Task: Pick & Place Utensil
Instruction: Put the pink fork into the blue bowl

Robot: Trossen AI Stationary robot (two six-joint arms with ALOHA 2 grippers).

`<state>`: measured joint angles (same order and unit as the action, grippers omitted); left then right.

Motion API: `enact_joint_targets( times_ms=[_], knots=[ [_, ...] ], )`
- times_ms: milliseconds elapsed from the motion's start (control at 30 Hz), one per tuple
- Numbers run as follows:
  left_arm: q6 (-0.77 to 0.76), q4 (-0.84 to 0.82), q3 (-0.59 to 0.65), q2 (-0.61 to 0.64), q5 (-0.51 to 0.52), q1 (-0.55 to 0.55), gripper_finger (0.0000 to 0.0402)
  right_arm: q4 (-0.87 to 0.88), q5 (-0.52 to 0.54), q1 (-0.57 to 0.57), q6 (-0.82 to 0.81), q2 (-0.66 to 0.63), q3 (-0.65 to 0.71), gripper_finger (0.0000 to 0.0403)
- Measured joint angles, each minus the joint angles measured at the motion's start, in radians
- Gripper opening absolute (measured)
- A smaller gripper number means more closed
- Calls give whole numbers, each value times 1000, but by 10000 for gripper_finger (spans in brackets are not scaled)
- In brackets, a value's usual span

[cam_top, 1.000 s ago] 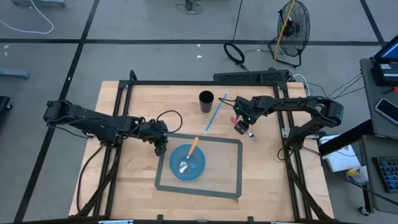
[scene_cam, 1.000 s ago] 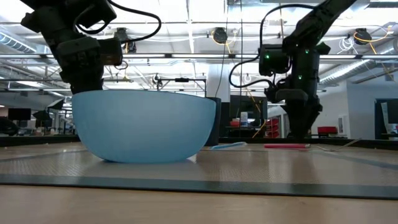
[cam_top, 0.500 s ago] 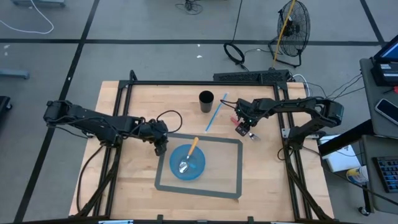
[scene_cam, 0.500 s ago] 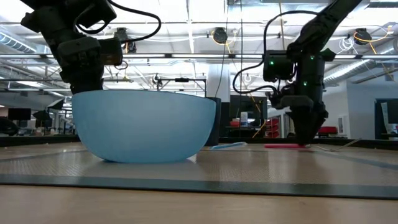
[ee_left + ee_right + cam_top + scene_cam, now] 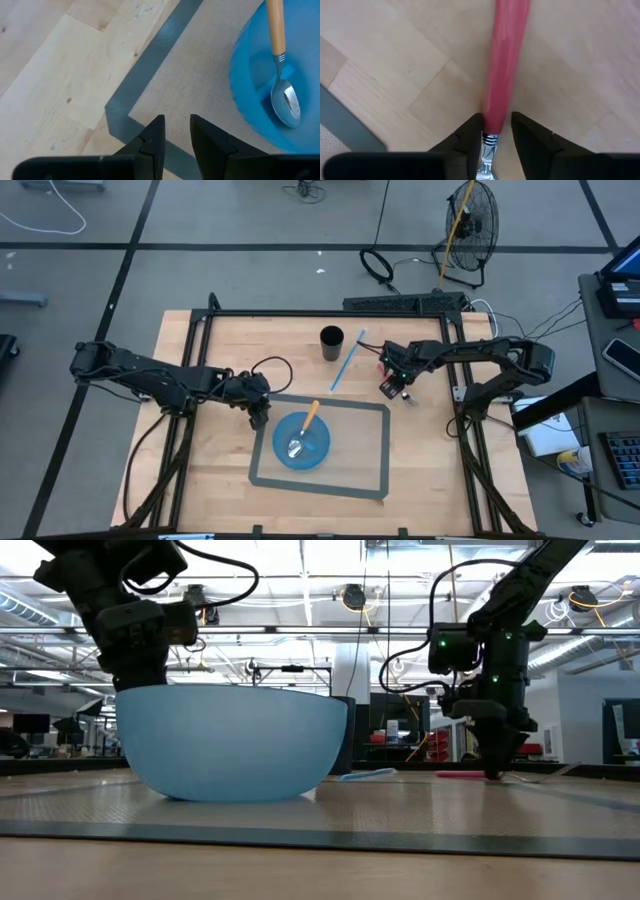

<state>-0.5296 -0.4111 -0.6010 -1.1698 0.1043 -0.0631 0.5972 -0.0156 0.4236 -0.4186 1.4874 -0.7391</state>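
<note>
Right wrist view: right gripper (image 5: 496, 131) jaws straddling the red-handled utensil (image 5: 504, 60) near its metal neck, closing for pickup toward the blue bowl (image 5: 301, 442); left gripper (image 5: 174, 131) jaws narrowly apart, empty, beside that bowl.

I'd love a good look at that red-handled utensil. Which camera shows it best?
The right wrist view: the red handle fills the picture, running between the right arm's fingers. From above it is a small red speck. The low view shows a thin pink line. The left wrist view misses it.
</note>
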Motion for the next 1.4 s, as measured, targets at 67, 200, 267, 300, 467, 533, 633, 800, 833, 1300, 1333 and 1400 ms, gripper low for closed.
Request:
enact_joint_targets(
  times_ms=[67, 200, 267, 300, 467, 533, 633, 800, 833, 1300, 1333, 1400],
  knots=[
    [0, 5, 0, 0, 0, 0, 93, 1, 16, 0, -10, 0, 1, 88],
    [-1, 16, 0, 0, 1, -5, 93, 1, 18, 0, -15, 1, 2, 56],
    [-1, 21, 0, 0, 1, -12, 93, 2, 19, 0, -19, 1, 2, 43],
    [-4, 21, 0, 0, 1, -17, 93, 2, 19, 0, -24, 1, 2, 39],
    [-17, 21, 0, 0, 20, -43, 93, -2, 19, 0, -41, 2, 3, 40],
    [-25, 21, 0, 0, 35, -54, 93, -6, 19, 0, -54, 2, 3, 42],
    [-33, 21, 0, 0, 46, -70, 93, -15, 18, 0, -67, -6, 4, 41],
    [-43, 20, 0, 0, 62, -90, 93, -35, 16, 0, -89, -50, 10, 39],
    [-43, 20, 0, 0, 64, -91, 93, -39, 16, 0, -94, -63, 10, 40],
    [-60, 20, 0, 0, 81, -96, 93, -62, 16, -7, -143, -268, 7, 40],
    [-60, 20, 0, 0, 81, -96, 93, -68, 16, -11, -146, -285, 7, 40],
    [-63, 20, 0, 0, 82, -96, 93, -92, 15, -25, -155, -316, 6, 40]
  ],
)
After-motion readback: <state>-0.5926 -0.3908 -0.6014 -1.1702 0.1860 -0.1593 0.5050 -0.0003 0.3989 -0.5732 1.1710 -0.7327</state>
